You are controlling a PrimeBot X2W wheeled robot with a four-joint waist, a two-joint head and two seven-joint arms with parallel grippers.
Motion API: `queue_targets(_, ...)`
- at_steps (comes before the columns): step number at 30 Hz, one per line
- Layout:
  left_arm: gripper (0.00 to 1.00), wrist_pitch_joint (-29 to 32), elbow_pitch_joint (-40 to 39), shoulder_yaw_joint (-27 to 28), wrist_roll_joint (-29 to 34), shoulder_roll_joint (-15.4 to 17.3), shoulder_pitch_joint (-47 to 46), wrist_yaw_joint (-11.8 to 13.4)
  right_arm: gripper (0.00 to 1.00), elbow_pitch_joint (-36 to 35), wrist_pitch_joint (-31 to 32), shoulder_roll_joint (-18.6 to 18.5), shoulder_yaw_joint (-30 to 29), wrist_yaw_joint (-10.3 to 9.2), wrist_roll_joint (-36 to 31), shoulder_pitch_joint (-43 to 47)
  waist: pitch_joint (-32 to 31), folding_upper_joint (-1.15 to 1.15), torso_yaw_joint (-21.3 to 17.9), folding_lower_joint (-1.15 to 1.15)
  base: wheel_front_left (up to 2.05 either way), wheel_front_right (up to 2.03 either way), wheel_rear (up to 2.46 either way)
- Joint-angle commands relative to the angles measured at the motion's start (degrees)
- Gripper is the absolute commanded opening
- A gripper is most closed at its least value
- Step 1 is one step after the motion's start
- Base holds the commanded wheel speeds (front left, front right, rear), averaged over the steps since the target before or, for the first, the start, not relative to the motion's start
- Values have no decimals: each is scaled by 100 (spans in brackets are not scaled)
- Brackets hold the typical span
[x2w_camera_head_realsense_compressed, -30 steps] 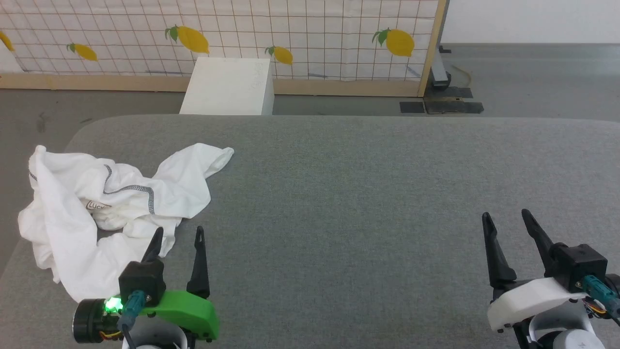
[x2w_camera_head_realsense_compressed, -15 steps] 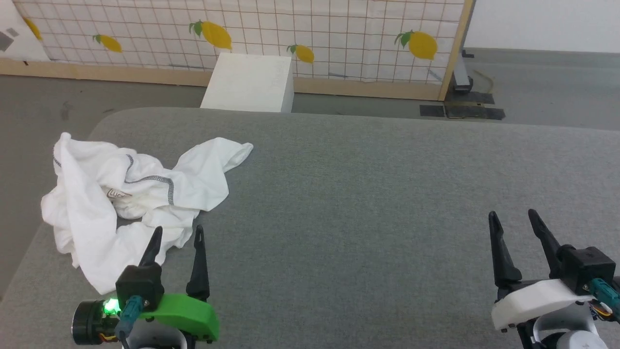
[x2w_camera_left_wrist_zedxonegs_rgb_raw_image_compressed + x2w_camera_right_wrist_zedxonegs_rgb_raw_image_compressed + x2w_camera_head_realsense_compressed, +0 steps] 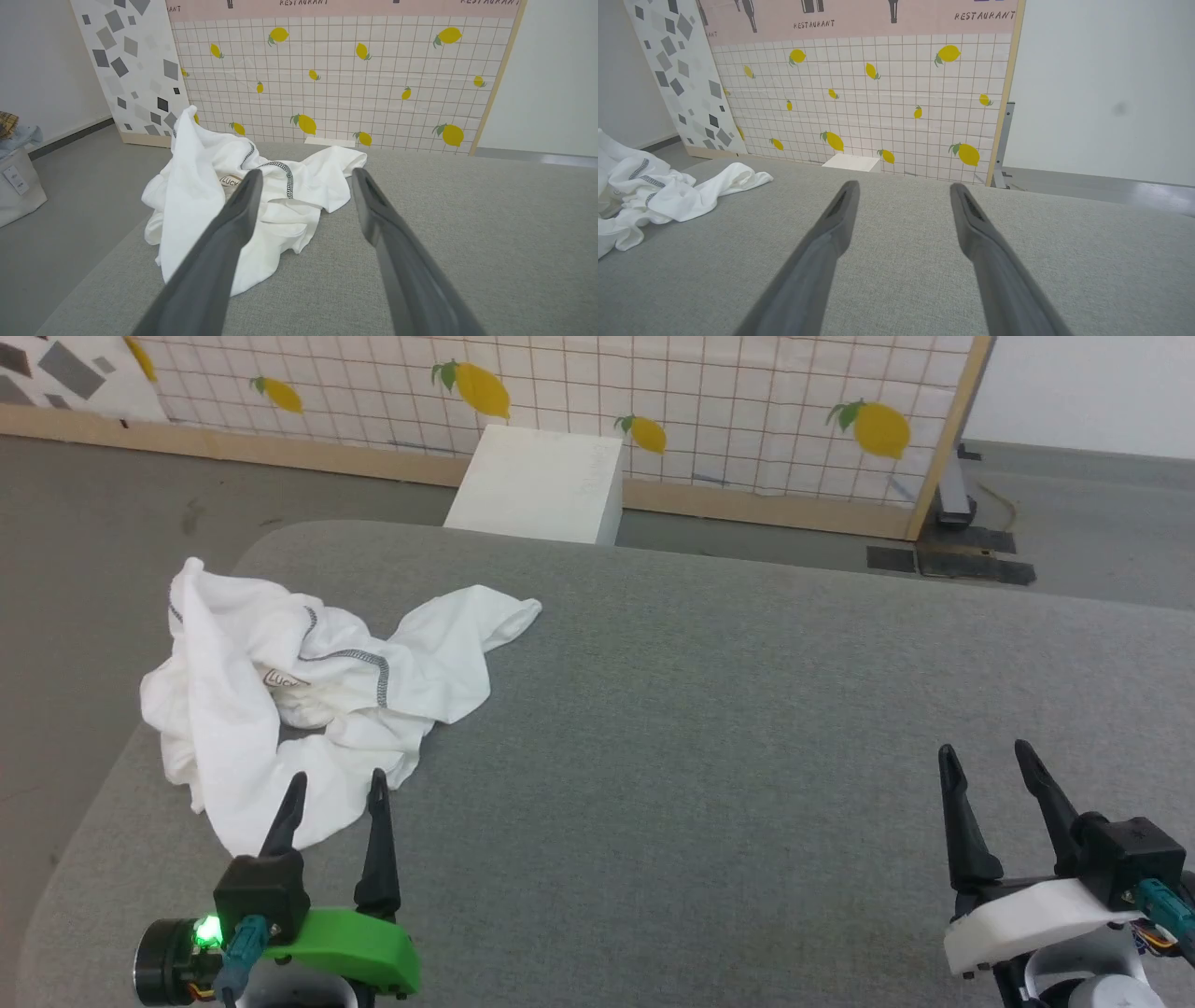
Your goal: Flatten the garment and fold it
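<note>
1. Lying crumpled at the left edge of the surface (image 3: 709, 728), the garment (image 3: 308, 700) is shifted right in view by a turn of the robot, arms included, not moved.
2. Left pincer (image 3: 337, 775) and right pincer (image 3: 983, 747) are kept released, empty; flattening is not begun.

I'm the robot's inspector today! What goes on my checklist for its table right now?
Surface: grey fabric table, rounded left corner.
Job's things: white garment, crumpled in a heap at the left, not yet flattened.
Clutter: nothing seen.
Grippers: left gripper open, by the garment's near edge; right gripper open, far from it; both hold nothing.
Cables: teal cables at both wrists.
Surroundings: white box, lemon panel, grey floor.
</note>
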Motion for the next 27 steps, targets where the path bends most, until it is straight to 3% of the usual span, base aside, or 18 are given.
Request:
queue_targets(1, 100, -76, -27, -8, -90, -15, 77, 25, 100, 22, -80, 0, 4, -5, 51, -6, 22, 0, 106, 0, 0, 0, 0)
queue_targets(27, 100, -381, -98, 32, -182, -21, 293, 36, 100, 262, -386, 1, 25, -7, 255, 32, -46, 0, 1151, 0, 0, 0, 0)
